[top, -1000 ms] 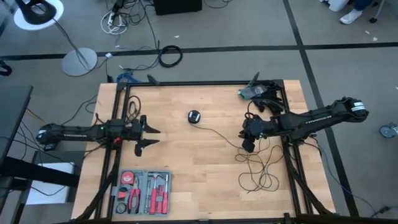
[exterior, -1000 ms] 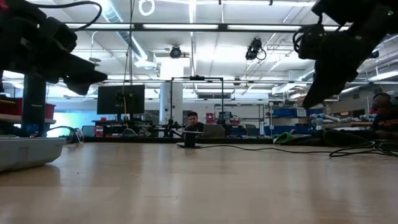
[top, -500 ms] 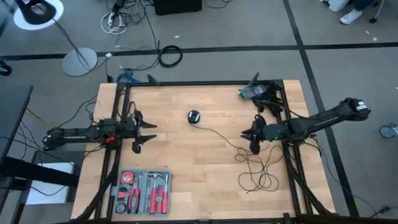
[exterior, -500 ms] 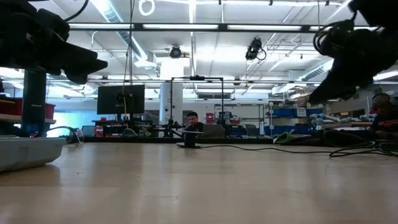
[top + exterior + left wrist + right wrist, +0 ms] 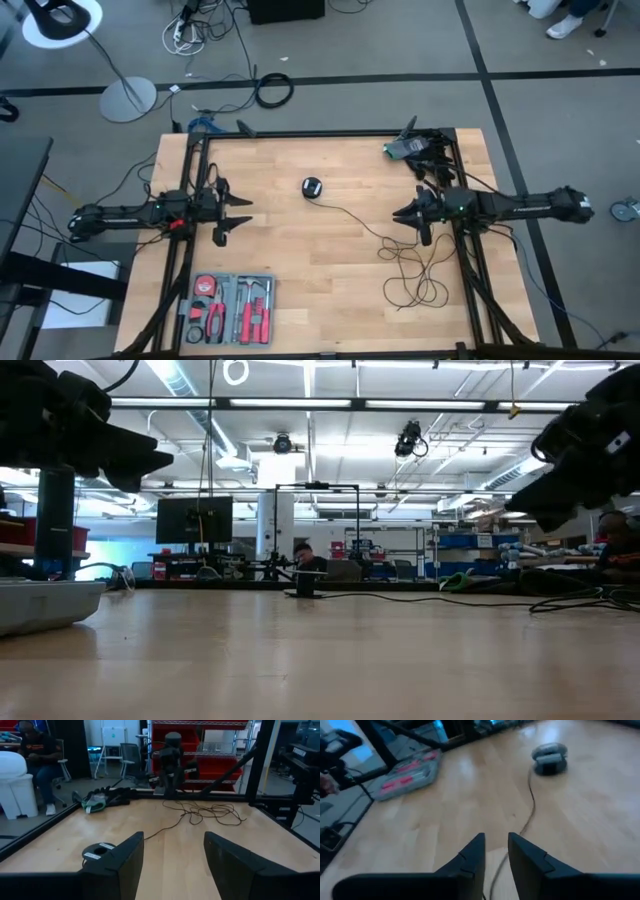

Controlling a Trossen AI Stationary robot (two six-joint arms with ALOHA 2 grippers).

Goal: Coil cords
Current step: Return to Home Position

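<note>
The left gripper (image 5: pixel 235 215) hangs just inside the worktop's (image 5: pixel 330 265) left edge, right by the black frame rail. Its fingers are spread wide with nothing between them. The left wrist view looks straight through the gap to bare wood.

Down in the near-left corner there's a grey tool tray (image 5: pixel 228 308) with red-handled tools, hugging the front edge. The small round puck (image 5: pixel 312 187) lies flat toward the far middle, well clear of every edge.

From the puck, the thin black wire (image 5: pixel 210 811) trails off to the right across the wood. It ends in a loose tangle of loops near the right rail, some of them reaching toward the front edge.

Between the two arms it's mostly open wood, so there's lots of room.

The right gripper (image 5: pixel 410 218) hovers by the right rail, just above where the wire starts to loop. Its fingers are only a narrow slot apart and grip nothing. The wire lies on the wood below them.

A green-and-black bundle (image 5: pixel 405 148) sits at the far-right corner.
</note>
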